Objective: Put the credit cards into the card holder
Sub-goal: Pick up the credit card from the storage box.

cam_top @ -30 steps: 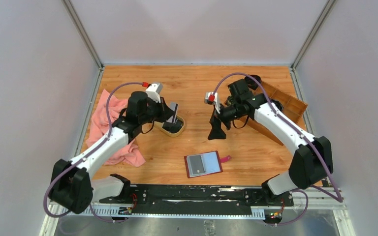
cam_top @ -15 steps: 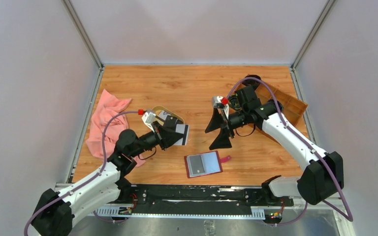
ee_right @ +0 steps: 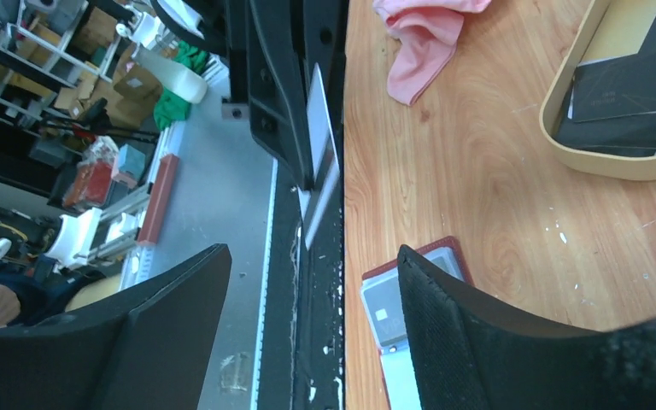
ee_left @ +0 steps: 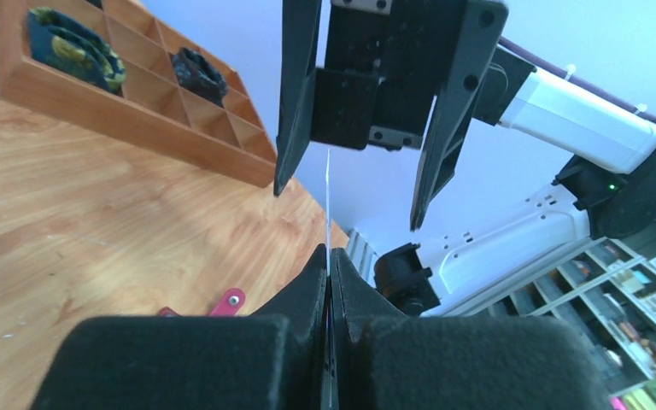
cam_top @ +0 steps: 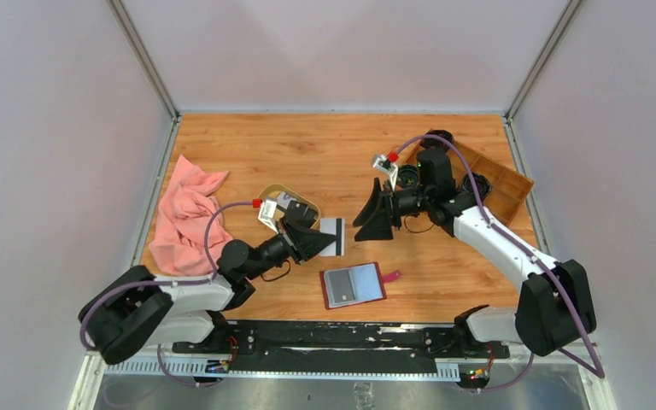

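Note:
My left gripper (cam_top: 323, 240) is shut on a white credit card (cam_top: 333, 236) with a dark stripe and holds it roughly flat above the table. The left wrist view shows that card edge-on (ee_left: 328, 201) between my shut fingers. My right gripper (cam_top: 366, 219) is open and faces the card from the right, a short gap away. In the right wrist view the card (ee_right: 320, 137) is beyond my open gripper (ee_right: 314, 256). The dark red card holder (cam_top: 354, 284) lies open on the table below both grippers, with a grey card in its pocket (ee_right: 384, 307). Black cards (ee_right: 632, 94) lie in the dish.
An oval tan dish (cam_top: 271, 191) sits left of centre. A pink cloth (cam_top: 184, 224) lies at the left. A wooden compartment tray (cam_top: 495, 175) stands at the right, behind my right arm. The black rail (cam_top: 333, 337) runs along the near edge.
My left gripper has carried the white card from the dish rightward toward the centre. My right gripper has swung round to face it, jaws open.

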You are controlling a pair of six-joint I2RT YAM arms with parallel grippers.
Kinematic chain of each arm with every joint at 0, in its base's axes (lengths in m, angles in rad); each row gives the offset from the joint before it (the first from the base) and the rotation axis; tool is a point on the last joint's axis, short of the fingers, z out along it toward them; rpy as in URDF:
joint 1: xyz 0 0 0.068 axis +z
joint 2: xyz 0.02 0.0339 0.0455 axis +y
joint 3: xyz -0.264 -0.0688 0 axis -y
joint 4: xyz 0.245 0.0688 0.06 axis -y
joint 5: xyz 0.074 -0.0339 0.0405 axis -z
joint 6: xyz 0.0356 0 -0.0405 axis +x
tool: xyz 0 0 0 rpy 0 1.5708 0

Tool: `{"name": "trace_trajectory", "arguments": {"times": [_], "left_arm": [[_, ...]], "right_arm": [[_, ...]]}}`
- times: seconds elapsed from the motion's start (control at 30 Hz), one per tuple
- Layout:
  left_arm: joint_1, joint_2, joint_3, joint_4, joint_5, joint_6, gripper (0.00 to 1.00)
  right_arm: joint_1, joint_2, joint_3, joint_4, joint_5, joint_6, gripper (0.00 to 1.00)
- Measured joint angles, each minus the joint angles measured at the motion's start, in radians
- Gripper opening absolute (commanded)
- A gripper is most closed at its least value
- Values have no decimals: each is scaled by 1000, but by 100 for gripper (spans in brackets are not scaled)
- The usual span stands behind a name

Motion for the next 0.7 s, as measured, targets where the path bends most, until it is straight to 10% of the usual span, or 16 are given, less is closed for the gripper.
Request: {"name": "trace_trajectory", "arguments": {"times": [0.7], "left_arm": [[-85,216,46,218,-31,-62,0]], "right_arm": [[-2,41,-19,325,-2,354,19]]}}
